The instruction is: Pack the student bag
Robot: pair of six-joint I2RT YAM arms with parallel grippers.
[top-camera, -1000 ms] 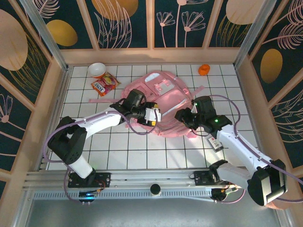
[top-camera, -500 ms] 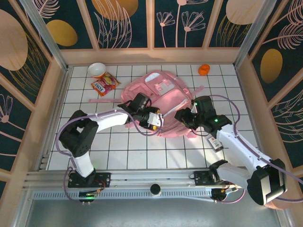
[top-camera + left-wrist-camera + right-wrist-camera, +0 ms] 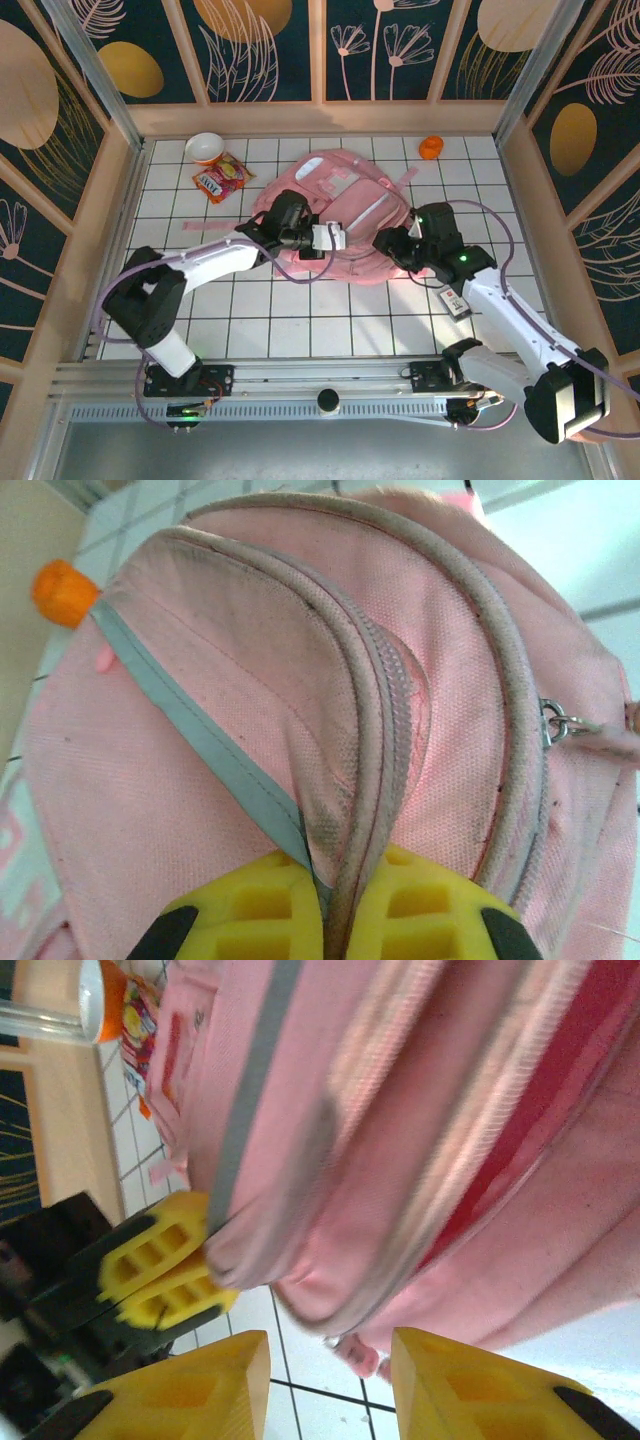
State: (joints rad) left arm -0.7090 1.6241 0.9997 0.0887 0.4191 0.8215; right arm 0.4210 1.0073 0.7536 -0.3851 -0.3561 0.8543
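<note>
White-tiled table (image 3: 300, 320), walled by dark floral panels. At its middle, a little toward the far edge, the pink student bag (image 3: 345, 200), lying flat. Clamped on the bag's piped seam at its near side – the left gripper (image 3: 335, 905), yellow fingers pressed together on the fabric. Just beside the bag's near right edge, the right gripper (image 3: 325, 1380), fingers spread. Toward the far left corner, a red snack packet (image 3: 222, 180) beside a white bowl (image 3: 204, 148). Along the far edge, right of the bag, a small orange object (image 3: 431, 147).
</note>
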